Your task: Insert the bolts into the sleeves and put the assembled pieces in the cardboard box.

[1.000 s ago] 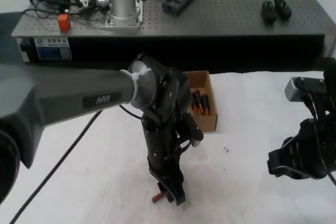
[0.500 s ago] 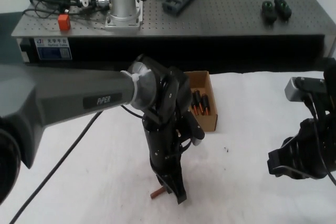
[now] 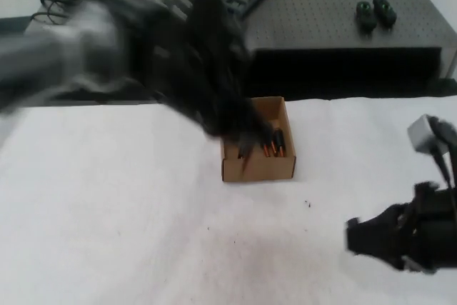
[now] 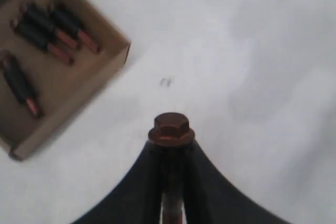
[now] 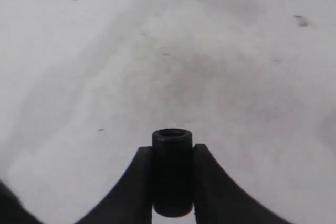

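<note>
The left gripper (image 4: 170,148) is closed on the shank of a copper-coloured bolt (image 4: 171,129), whose hex head protrudes just beyond the fingertips, over the white bench cover (image 4: 252,51) near one corner of the cardboard box (image 4: 79,80). The box holds four assembled pieces (image 4: 50,35) lying flat. The right gripper (image 5: 172,153) clamps a black sleeve (image 5: 172,177) between both fingers, open bore facing outward past the tips, apart from the box.
</note>
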You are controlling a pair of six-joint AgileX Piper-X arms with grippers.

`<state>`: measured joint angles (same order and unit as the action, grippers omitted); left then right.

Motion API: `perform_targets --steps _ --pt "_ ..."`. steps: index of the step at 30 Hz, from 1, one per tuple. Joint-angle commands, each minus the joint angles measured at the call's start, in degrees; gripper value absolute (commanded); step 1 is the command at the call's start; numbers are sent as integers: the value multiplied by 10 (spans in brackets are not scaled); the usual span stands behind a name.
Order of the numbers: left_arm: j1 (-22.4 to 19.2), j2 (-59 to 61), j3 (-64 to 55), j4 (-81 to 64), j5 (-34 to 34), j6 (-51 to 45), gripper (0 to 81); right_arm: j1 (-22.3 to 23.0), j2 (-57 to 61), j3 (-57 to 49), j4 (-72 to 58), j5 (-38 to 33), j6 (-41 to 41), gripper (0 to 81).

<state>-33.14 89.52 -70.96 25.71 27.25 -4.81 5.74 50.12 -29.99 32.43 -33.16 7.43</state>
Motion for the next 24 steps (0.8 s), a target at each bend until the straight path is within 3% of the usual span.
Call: perform_targets --steps 1,5,10,24 --pt "5 -59 59 -132 52 -101 6 47 -2 20 -121 -47 66 35" --pt "5 -106 117 -247 77 -180 6 106 26 22 -291 -47 140 35" --pt "5 -114 135 -293 137 -220 6 125 72 20 -445 -47 216 35" --pt "5 -114 135 -293 170 -220 6 124 106 2 -484 -25 208 35"
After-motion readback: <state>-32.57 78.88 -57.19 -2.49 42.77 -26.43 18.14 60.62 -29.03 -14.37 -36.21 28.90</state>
